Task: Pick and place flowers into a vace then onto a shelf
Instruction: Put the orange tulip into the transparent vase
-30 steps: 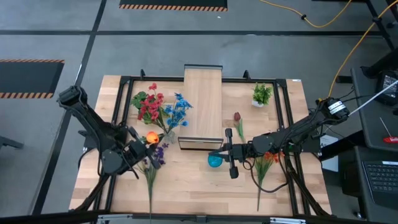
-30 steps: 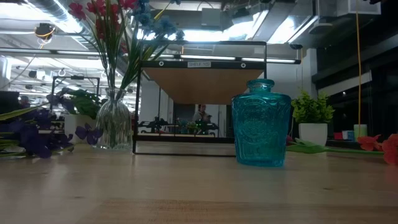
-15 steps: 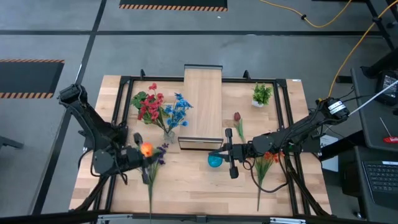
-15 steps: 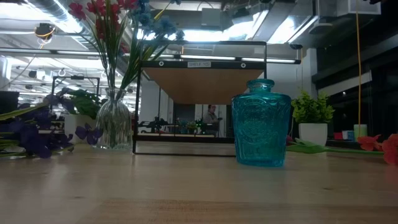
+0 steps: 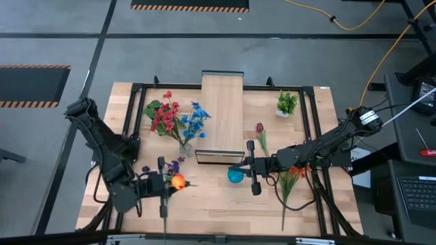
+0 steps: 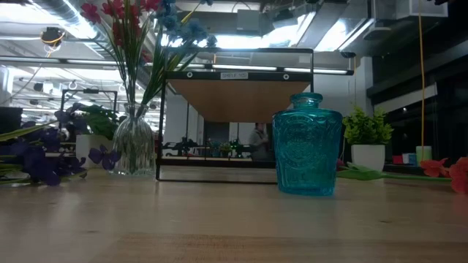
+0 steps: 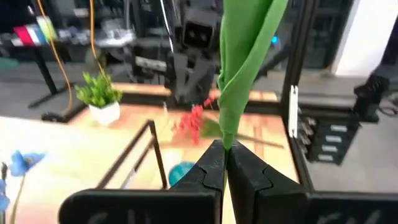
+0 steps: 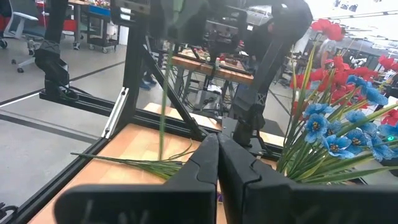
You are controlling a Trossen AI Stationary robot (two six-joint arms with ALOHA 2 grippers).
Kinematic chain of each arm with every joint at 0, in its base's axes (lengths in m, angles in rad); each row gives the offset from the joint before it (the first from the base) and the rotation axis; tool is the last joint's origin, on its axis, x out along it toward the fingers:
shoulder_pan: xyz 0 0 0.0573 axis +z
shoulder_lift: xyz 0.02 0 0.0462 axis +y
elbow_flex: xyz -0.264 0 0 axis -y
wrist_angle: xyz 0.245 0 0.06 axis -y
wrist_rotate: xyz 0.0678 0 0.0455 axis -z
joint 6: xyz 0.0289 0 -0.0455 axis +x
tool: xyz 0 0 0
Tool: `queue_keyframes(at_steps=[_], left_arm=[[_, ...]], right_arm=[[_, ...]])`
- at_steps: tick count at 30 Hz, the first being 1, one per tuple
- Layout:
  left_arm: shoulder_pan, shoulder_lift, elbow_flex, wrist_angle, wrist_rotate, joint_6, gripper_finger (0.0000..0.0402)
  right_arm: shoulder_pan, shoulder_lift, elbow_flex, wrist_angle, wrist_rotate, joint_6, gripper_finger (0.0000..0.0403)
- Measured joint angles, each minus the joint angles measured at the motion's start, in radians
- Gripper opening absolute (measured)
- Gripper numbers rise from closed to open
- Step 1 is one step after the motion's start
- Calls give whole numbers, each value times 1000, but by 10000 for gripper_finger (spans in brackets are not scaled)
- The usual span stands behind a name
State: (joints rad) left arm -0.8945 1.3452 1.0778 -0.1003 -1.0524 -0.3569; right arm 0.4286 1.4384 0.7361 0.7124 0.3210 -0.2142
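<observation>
This is a robotics lab or workshop, plainly. The wooden counter sits in a black metal frame on a grey concrete floor marked with orange-and-black hazard stripes. A yellow cable trails across it. Overhead run exposed ducts and strip lights (very industrial), and beyond stand more benches, an office chair and a keyboard.

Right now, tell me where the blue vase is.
In the high view the blue vase stands on the table just in front of the shelf, right beside the right end effector.
</observation>
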Motion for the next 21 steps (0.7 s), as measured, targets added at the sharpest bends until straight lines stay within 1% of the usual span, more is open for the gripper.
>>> queue_keyframes(at_steps=[2, 4, 5, 8, 10, 12, 15, 21], left_arm=[[0, 17, 31, -91, 12, -60, 3], [-1, 22, 30, -141, -3, -113, 3], [-1, 22, 30, -165, -38, -164, 3], [-12, 17, 31, -289, -237, -326, 3], [-26, 17, 31, -351, -330, -377, 3], [-38, 17, 31, -370, -366, -385, 3], [-44, 17, 31, -372, -419, -346, 3], [-26, -7, 31, -392, -478, -276, 3]], right_arm=[[0, 0, 0, 0, 0, 0, 6], [0, 0, 0, 0, 0, 0, 6], [0, 0, 0, 0, 0, 0, 6], [0, 0, 0, 0, 0, 0, 6], [1, 0, 0, 0, 0, 0, 6], [1, 0, 0, 0, 0, 1, 6], [1, 0, 0, 0, 0, 3, 6], [1, 0, 0, 1, 0, 2, 6]])
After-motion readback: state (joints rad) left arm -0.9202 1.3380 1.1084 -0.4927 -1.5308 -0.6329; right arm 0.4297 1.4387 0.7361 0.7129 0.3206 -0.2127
